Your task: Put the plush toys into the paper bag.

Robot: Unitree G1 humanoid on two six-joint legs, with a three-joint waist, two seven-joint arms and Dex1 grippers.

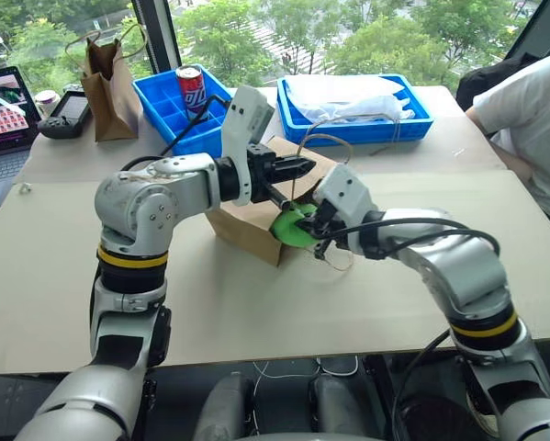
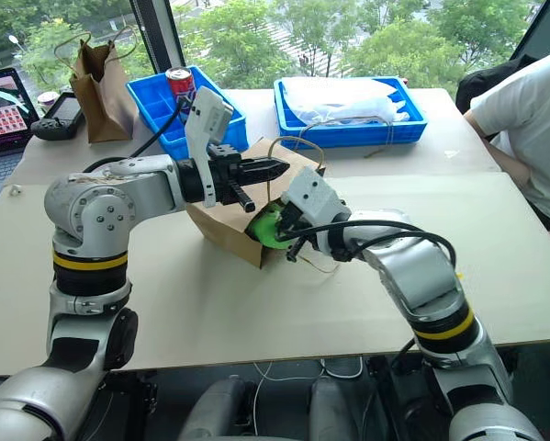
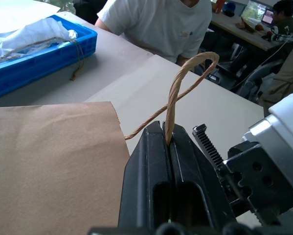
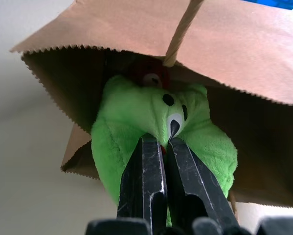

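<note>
The light-brown paper bag (image 1: 242,223) lies on its side in the middle of the table, its mouth facing my right arm. My left gripper (image 3: 168,128) is shut on one twine handle (image 3: 185,81) above the bag, holding the upper lip raised. The green plush toy (image 4: 131,122) sits at the bag's mouth, partly inside, with my right gripper (image 4: 162,142) shut on it near its face. In the head views the green plush toy (image 1: 291,227) shows between bag and right gripper (image 1: 313,223). Deeper inside the bag lies the red plush toy (image 4: 147,73), mostly hidden.
A narrower dark brown bag (image 1: 109,83) stands at the back left beside a laptop (image 1: 4,119). A blue divided bin (image 1: 164,106) holds a red can (image 1: 191,87). A blue tray (image 1: 366,129) holds white plastic. A person (image 1: 532,119) sits at the table's right side.
</note>
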